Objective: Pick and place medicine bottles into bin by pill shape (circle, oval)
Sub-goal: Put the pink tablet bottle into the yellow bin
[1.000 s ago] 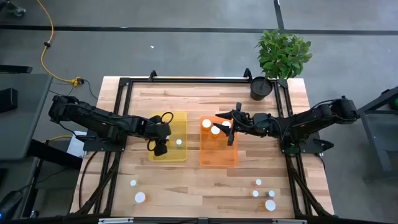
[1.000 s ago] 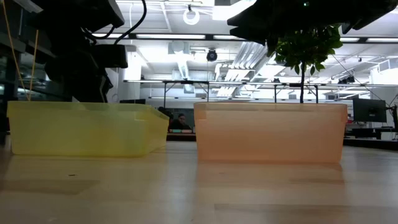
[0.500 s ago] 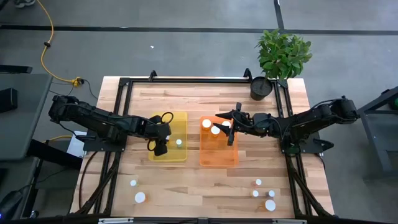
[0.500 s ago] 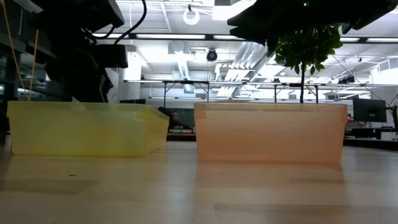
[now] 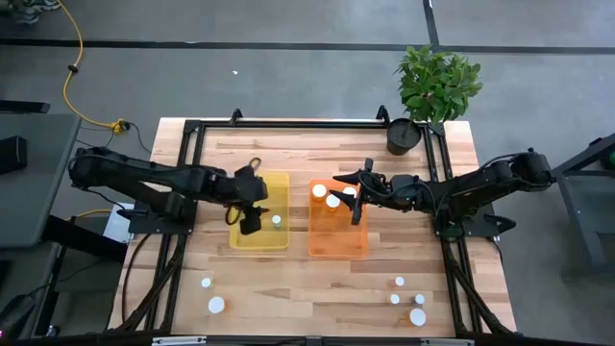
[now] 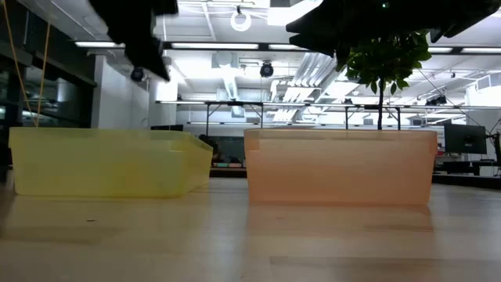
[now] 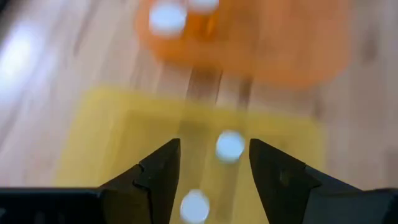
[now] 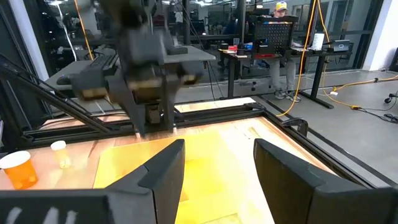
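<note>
Over the yellow bin [image 5: 259,211] in the high view, the left gripper [image 5: 249,223] hangs empty; the right gripper [image 5: 352,199] waits, spread, over the orange bin [image 5: 336,235]. Left wrist view: fingers parted above two dropped medicine bottles [image 7: 230,145] (lift straight, clear of the wall).

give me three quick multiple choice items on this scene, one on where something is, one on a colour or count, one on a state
1. Where is the left gripper?
A. over the yellow bin
B. over the plant pot
C. at the table's near edge

2. What colour is the bin under the right gripper?
A. blue
B. orange
C. green

3. How are the left gripper's fingers?
A. shut on a bottle
B. open, holding nothing
C. shut on the bin wall

Answers:
1 A, the high view shows the left gripper above the yellow bin.
2 B, the right gripper hangs over the orange bin.
3 B, the left wrist view shows its fingers apart, with only the bin floor and white-capped bottles below.
</note>
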`<state>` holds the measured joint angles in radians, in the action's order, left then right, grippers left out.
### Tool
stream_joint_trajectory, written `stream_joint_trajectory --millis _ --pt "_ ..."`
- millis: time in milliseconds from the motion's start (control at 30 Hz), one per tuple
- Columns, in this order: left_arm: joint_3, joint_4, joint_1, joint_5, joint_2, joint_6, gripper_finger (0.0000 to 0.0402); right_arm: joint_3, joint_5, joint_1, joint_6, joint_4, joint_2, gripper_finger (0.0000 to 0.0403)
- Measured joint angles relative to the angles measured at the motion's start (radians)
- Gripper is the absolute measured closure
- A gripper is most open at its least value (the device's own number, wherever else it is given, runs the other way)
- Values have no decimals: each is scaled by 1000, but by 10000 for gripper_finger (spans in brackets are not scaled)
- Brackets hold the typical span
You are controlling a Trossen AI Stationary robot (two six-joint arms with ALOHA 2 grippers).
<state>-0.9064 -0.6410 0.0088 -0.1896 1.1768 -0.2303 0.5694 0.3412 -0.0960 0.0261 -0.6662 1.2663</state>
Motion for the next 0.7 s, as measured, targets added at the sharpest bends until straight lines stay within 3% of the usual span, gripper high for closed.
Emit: stream_joint_trajectory --millis 167,400,600,700 --pt "66 233 -55 -66 -163 69 228 0 0 0 0 6 0 217" --pt "343 747 -143 -109 -391 189 232 0 0 0 0 5 0 217" --pt "547 1040 -184 -109 -457 242 232 0 0 0 0 5 0 217" --pt "592 1130 -187 -109 -457 285 232 0 0 0 0 4 0 217"
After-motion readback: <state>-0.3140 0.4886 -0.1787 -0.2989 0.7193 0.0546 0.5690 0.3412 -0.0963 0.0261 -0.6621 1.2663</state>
